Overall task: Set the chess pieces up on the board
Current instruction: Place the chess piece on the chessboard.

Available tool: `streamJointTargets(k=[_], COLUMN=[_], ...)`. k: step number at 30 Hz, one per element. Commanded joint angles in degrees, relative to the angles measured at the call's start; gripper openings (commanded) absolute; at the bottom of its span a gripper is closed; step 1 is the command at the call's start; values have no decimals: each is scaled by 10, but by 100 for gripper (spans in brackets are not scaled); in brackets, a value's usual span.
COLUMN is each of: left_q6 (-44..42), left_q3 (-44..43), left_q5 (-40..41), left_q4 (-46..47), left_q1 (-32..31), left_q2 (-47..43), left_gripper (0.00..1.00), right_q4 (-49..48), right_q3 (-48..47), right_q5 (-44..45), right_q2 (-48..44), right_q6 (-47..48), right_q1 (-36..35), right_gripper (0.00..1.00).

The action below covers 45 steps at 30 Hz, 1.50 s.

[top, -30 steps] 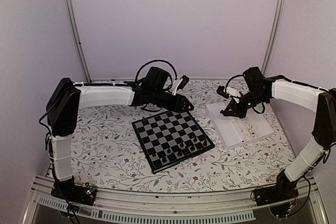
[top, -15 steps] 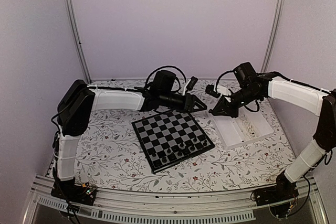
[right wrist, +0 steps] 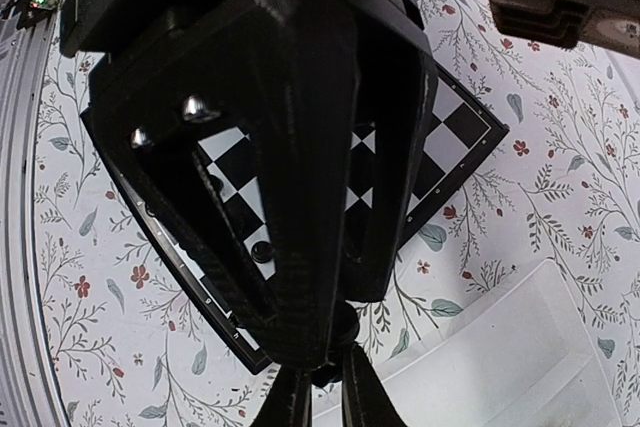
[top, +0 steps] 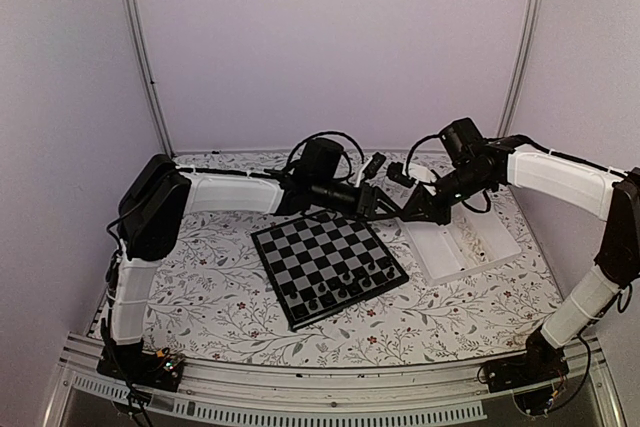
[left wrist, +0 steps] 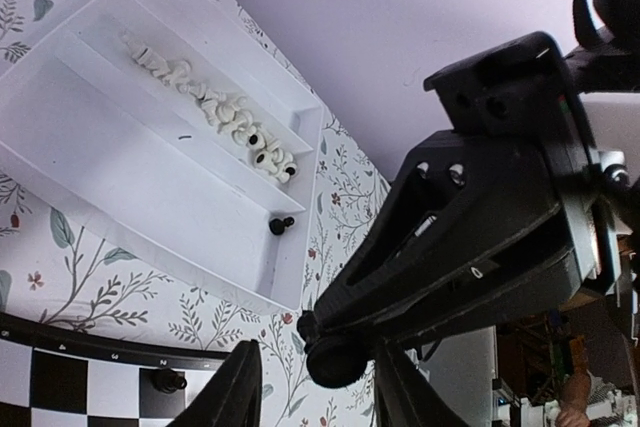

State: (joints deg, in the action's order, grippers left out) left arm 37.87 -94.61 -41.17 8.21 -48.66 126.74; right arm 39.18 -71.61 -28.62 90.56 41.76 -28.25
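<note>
The board (top: 328,262) lies mid-table with several black chess pieces (top: 345,289) on its near rows. My right gripper (top: 405,213) is shut on a black piece (left wrist: 335,359) and holds it above the cloth between board and tray; its fingers (right wrist: 290,402) pinch it in the right wrist view (right wrist: 343,329). My left gripper (top: 388,209) is open, tip to tip with the right one. Its fingers (left wrist: 240,387) stand on either side of the held piece without touching it.
The white tray (top: 492,245) sits right of the board. In the left wrist view its compartments hold a row of cream pieces (left wrist: 210,102) and one black piece (left wrist: 281,225). A board corner (left wrist: 70,387) shows a black piece (left wrist: 167,381).
The left gripper has reached right past the board's far corner. The right gripper has moved left off the tray with the piece. Their tips now meet.
</note>
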Motion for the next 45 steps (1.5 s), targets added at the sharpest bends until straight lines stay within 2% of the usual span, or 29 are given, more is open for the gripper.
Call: streamJointTargets(k=[1,11,14,18,22,27,32,39,45], left_q6=[5,23,25,25,8,-29,-74,-93,-103], left_q3=[-16,-1,18,67,100,121,123,105,89], left_q5=[-17,-45,-45,-39,-23,-8,3,5,1], left_q4=[1,37,62,122,165,214,218,205,197], left_q1=[-8,-7,-2,8,11,9,2,-4,-7], left_q2=[13,13,-3,-43,-74,-103,-118,-107,-99], left_gripper=[38,16,14,14,14,14,14,15,15], right_q4=[2,-1,16,24,22,37,47,7,-22], right_q3=[-14,-15,-29,-71,-77,-42,-35,-15,-5], right_q5=[2,3,-15,-142,-254,-369,-477,-566,-583], right_q2=[6,0,-8,-38,-29,22,62,91,91], right_q6=[-7,-13,-24,-71,-173,-200,-224,-278,-311], right_q1=[-9,-10,-2,86,150,152,152,143,133], right_gripper=[12,13,27,43,48,54,60,61,57])
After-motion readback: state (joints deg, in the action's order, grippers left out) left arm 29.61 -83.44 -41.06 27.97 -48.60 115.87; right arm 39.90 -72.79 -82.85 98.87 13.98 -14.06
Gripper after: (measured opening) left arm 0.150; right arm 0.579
